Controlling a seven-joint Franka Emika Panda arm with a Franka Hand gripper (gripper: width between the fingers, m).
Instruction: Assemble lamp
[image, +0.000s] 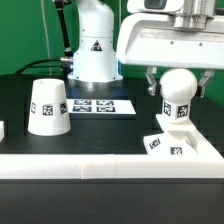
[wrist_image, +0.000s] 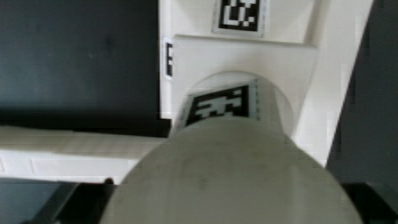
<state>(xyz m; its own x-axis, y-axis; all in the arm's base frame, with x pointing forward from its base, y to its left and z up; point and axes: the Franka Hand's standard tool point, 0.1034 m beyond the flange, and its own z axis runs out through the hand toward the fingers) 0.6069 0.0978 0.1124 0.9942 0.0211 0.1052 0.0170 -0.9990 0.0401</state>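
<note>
Gripper pts straight dwn, fingers apart, clamped on bulb.

Black table, shade, base, marker board

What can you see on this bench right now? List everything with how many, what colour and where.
shade: one, white, tagged, wide end down, toward the exterior view's left
bulb: one, white, tagged, standing on the base, exterior view's right
base: one, white, flat under the bulb
marker board: one, white with black tags, flat, behind and between shade and bulb
table: one, black
rail: one, white, along the near edge
pedestal: one, white, warning triangle, at the back
end effector: one, white body, dark fingers, clamped, straddling the bulb's head
</note>
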